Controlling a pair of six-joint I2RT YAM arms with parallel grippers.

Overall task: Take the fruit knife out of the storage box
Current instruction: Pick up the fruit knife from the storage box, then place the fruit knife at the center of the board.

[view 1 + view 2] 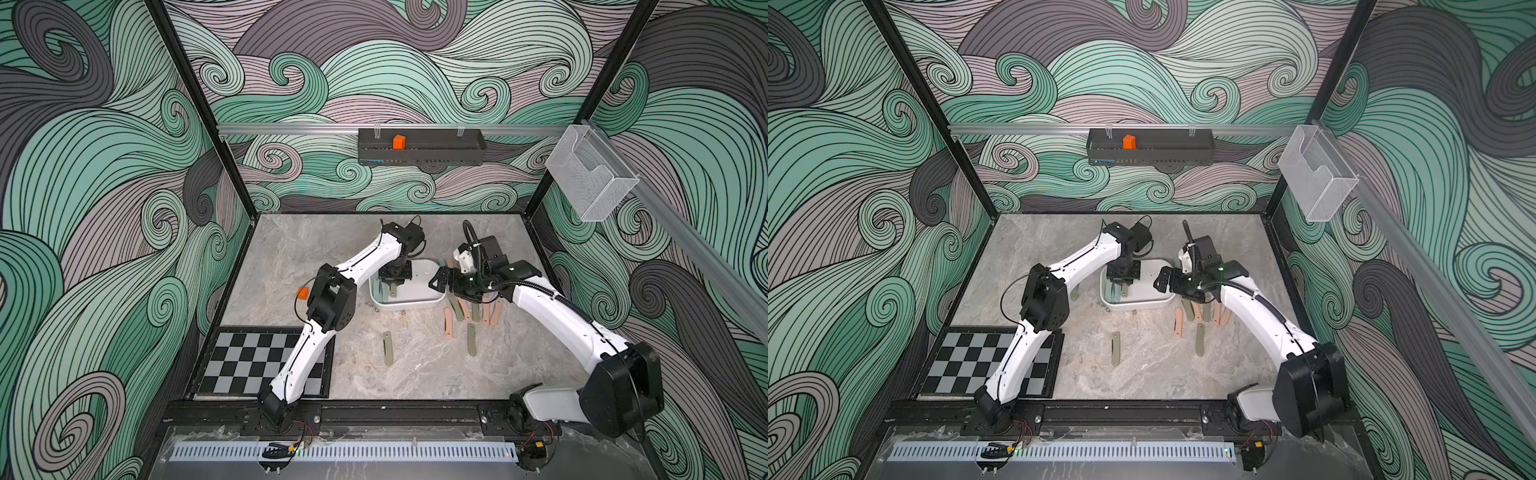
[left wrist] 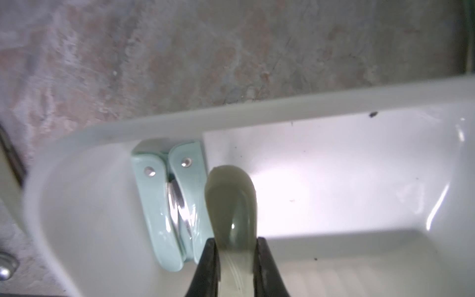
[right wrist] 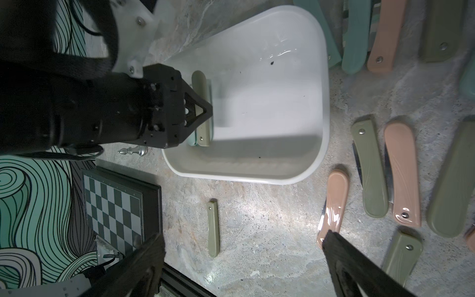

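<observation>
The left gripper point(image 2: 235, 243) pinches an olive fruit knife point(image 2: 231, 200) by its two narrow edges. The knife is folded and is inside the storage box point(image 2: 257, 108), near one end wall. Just beside it two mint knives lie flat. The handle looks stiff, light and glossy, so I think it can slip; a hold across the middle seems safest. The right gripper point(image 3: 243, 237) is spread wide above the table point(image 3: 257, 218), near other knives point(image 3: 370, 167).
</observation>
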